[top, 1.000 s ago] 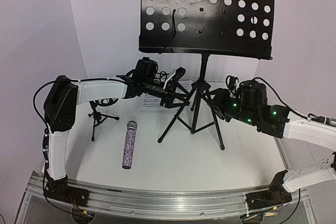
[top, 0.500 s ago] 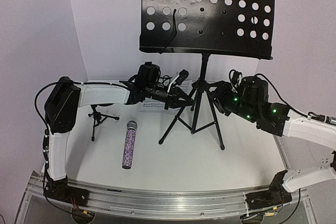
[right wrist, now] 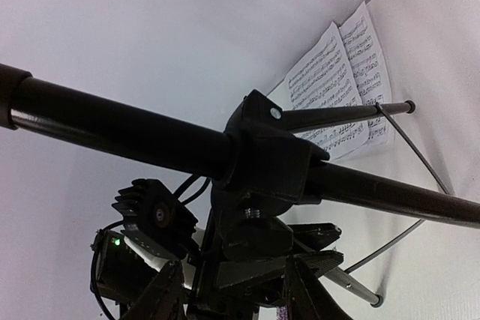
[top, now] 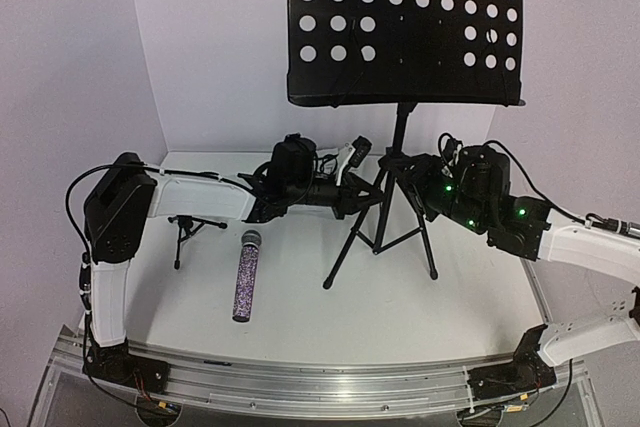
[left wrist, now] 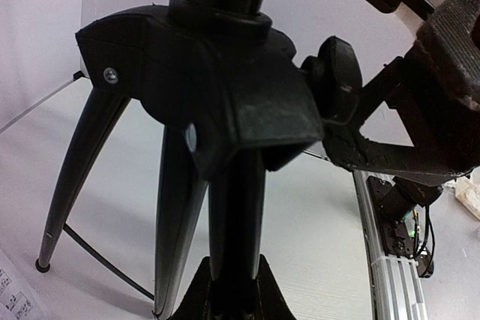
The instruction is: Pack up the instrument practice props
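Observation:
The tall black music stand, with its perforated desk [top: 405,27], stands on its tripod [top: 385,237] at mid-table. My left gripper [top: 362,195] is shut on one tripod leg just below the hub; in the left wrist view the fingers [left wrist: 234,294] clamp that leg [left wrist: 232,207]. My right gripper [top: 405,172] is open, with its fingers on either side of the hub's clamp knob [right wrist: 255,237]. The glittery purple microphone [top: 246,275] lies at front left. The small black mic stand [top: 185,227] stands at the left. The sheet-music pages [right wrist: 349,88] lie flat near the back wall.
White walls close in the table at the back and on both sides. The aluminium rail [top: 320,387] runs along the near edge. The left arm's forearm [top: 200,192] reaches over the mic stand and hides the sheet music from the top camera.

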You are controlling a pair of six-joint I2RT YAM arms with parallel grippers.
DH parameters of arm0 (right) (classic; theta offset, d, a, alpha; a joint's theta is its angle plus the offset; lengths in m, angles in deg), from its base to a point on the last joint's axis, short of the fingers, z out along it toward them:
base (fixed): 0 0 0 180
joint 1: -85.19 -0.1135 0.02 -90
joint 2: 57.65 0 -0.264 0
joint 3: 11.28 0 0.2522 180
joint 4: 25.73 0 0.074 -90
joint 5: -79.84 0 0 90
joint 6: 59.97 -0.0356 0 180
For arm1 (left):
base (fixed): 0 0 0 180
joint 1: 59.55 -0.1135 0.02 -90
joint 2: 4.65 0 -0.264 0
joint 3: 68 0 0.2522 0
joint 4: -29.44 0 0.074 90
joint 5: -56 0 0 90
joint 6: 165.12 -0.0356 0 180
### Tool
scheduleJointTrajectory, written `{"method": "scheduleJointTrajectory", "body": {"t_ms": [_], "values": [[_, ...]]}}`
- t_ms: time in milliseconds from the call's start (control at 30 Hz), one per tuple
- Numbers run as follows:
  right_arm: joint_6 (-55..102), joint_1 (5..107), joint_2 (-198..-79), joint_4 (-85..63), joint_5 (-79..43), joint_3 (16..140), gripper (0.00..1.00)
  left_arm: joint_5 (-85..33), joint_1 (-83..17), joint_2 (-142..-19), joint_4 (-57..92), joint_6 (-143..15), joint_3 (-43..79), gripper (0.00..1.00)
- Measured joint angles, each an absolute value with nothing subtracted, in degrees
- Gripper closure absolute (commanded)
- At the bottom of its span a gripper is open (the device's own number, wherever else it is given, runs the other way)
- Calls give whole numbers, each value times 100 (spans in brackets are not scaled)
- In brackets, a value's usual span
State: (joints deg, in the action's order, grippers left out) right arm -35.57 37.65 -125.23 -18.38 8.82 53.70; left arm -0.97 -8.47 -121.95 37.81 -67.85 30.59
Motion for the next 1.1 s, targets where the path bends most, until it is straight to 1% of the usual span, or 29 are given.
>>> {"method": "scheduleJointTrajectory", "body": {"t_ms": [100,233,500,633,767,867,1100], "values": [[-3563,3754,-12492,-1821,1035,5370,61,-276,-811,-12114,3956,-6715,2878,100],[-3577,3753,-12371,-1795,1304,5370,57,-562,-743,-11960,4247,-6631,2547,100],[-3641,3753,-12441,-1762,1382,5407,55,-860,-617,-11758,4629,-6495,2126,100],[-3813,3753,-12463,-1688,1336,5410,61,-885,-607,-11758,4685,-6468,2102,100],[-3946,3753,-12577,-1661,1186,5442,64,-902,-601,-11758,4690,-6466,2099,100],[-4031,3753,-12653,-1653,1077,5458,69,-919,-597,-11758,4718,-6464,2089,100],[-4097,3751,-12660,-1681,1087,5491,76,-933,-592,-11758,4763,-6464,2068,100]]}}
